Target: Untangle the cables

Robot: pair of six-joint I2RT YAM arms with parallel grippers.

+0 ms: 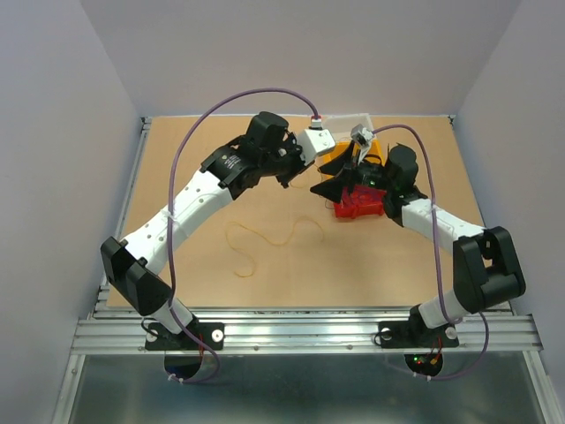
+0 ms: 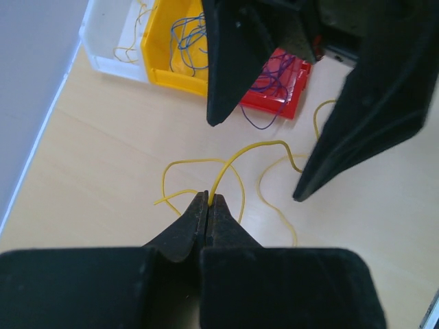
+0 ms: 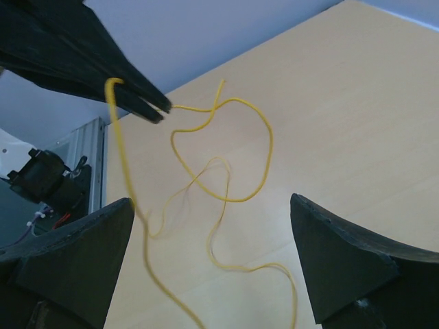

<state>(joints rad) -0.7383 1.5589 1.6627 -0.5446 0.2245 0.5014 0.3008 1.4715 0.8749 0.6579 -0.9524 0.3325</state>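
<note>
Pinch is on: the left end effector is clamped shut on the yellow cable!
The right end effector hangs wide open, gripping nothing, and the cable's loops show between its fingers. Another yellow cable trails across the middle of the bench. Blue-purple cables sit in the yellow bin and the red bin towards the far edge.

3 bins stand in a row from the far edge of the table toward its middle, right of centre, with cables lying in them. Left of the bins and nearer the arms, 1 cable loops across the table and another hangs from the tips of the left gripper, opposite the right gripper.
</note>
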